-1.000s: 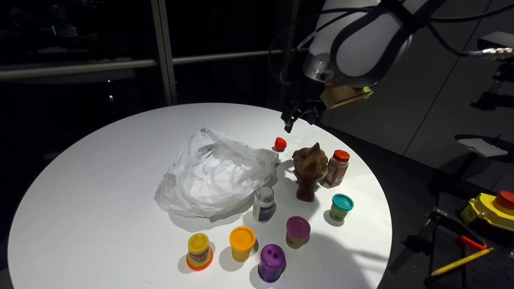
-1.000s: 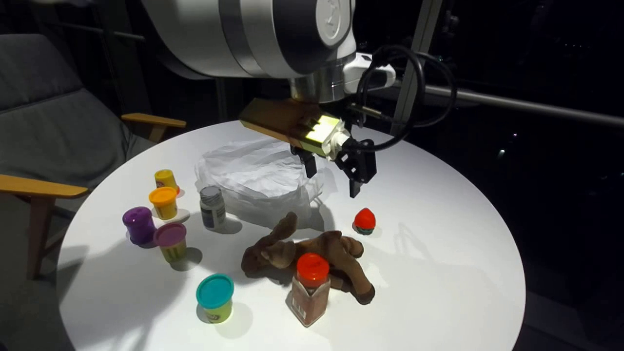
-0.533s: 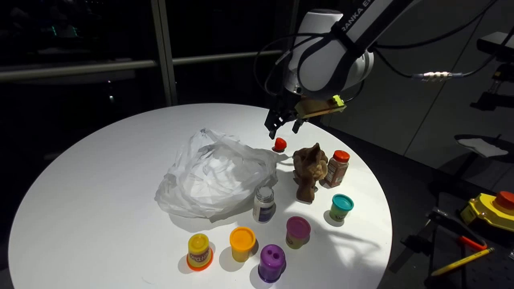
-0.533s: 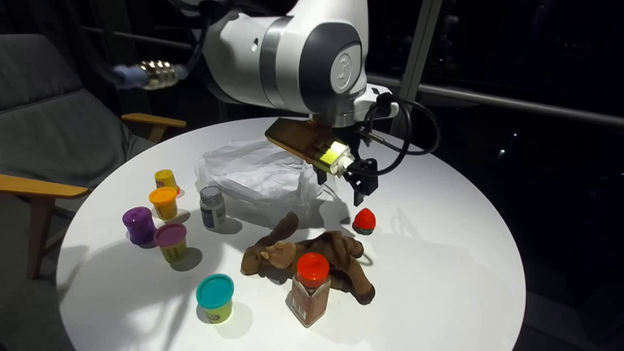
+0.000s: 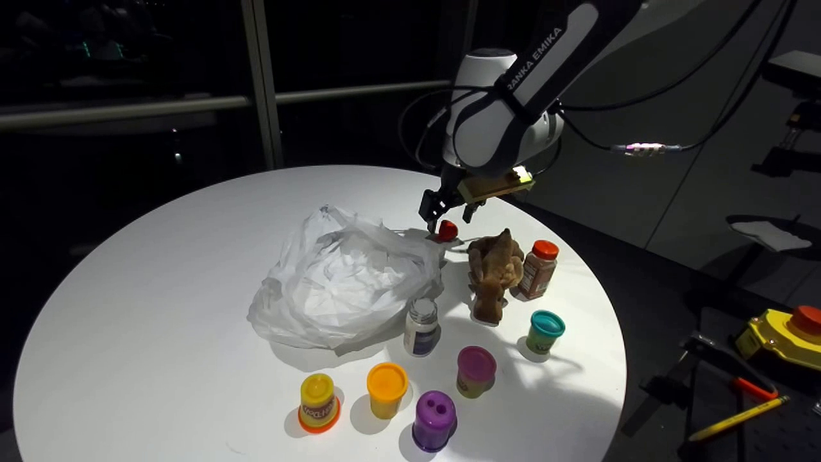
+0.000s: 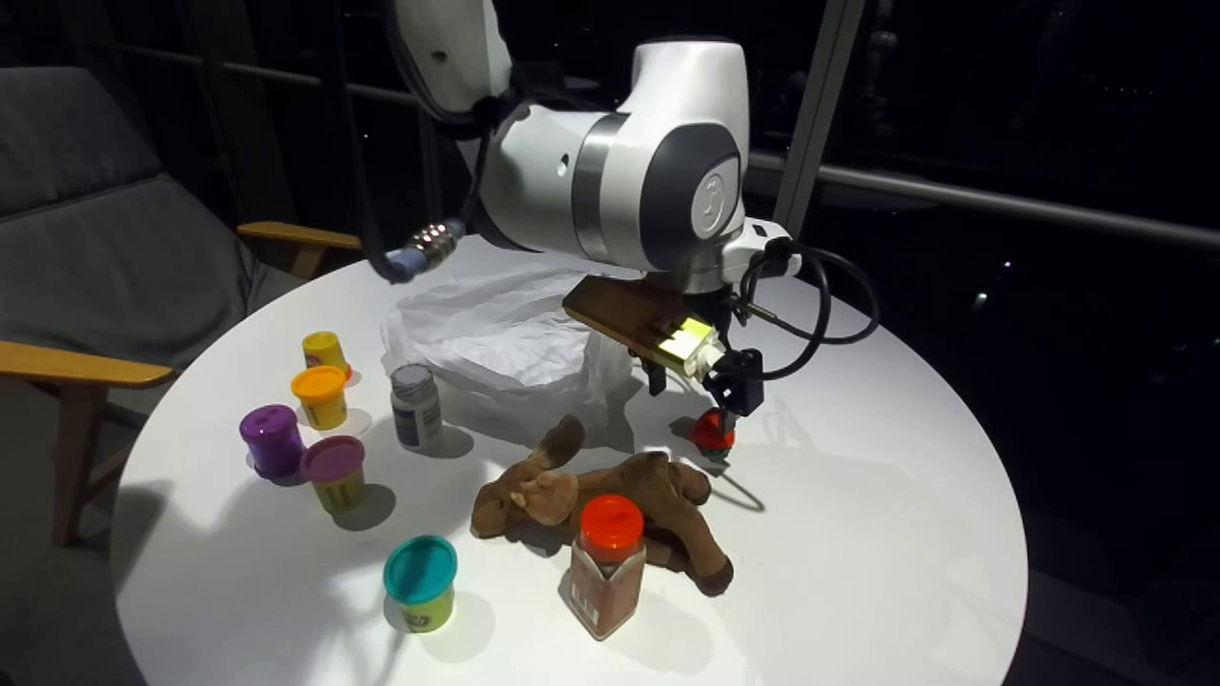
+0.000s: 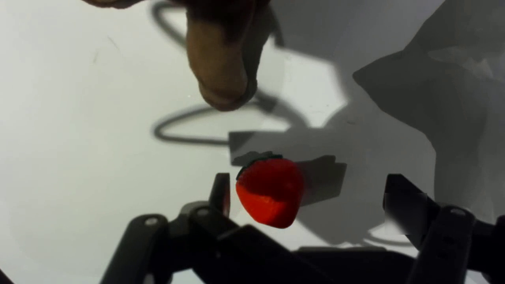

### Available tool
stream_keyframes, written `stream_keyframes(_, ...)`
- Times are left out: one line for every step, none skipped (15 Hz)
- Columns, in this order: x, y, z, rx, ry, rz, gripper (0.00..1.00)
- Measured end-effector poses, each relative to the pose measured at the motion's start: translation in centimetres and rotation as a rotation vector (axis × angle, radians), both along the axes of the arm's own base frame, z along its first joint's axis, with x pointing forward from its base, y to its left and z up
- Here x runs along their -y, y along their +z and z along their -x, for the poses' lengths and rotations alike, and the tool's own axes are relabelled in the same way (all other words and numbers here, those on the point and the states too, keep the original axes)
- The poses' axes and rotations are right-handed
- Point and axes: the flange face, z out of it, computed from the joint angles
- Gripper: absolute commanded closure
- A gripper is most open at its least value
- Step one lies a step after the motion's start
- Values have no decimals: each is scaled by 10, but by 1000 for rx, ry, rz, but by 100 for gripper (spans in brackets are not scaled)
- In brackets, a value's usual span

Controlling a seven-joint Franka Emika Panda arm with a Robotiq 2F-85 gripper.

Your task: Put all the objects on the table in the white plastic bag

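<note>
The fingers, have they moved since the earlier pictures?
Yes: in an exterior view the fingers have come down toward the strawberry, which has stayed put; one, above it earlier, now partly covers it.

- In both exterior views, the large round white tabletop (image 5: pixel 160 289) is bright, but the background (image 5: pixel 359 51) is very dark.
- Broad grey shadows cover part of this tabletop.
- The wrist view looks slightly soft; there, shadow darkens the upper part of the red strawberry-shaped object (image 7: pixel 272 192).
</note>
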Motion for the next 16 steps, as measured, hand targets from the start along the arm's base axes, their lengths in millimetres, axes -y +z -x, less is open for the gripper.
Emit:
stream_keyframes(3, -3, -3, -5, -3, 4, 0)
stream_keyframes(6, -5, -6, -11, -8, 9, 0)
stream_keyframes(9, -8, -7, -19, -13, 13, 0)
stream_keyframes(12, -11, -9, -26, -17, 17, 0)
stream_keyframes(14, -14, -11, -33, -20, 20, 0)
stream_keyframes(15, -18, -13, -39, -22, 22, 0)
stream_keyframes(16, -21, -15, -43, -23, 23, 25)
stream_keyframes(16, -23, -17, -47, -24, 23, 26)
stream_keyframes(16, -25, -19, -45, -25, 23, 34)
stream_keyframes(17, -26, -22, -42, -26, 23, 42)
stream_keyframes(17, -27, -25, -41, -26, 23, 51)
stream_keyframes(18, -27, -27, -43, -26, 25, 58)
stream_keyframes(19, -28, -28, -47, -30, 27, 67)
stream_keyframes(21, -28, -29, -53, -36, 29, 73)
stream_keyframes(23, -27, -29, -60, -44, 31, 74)
stream_keyframes(26, -27, -28, -66, -53, 34, 74)
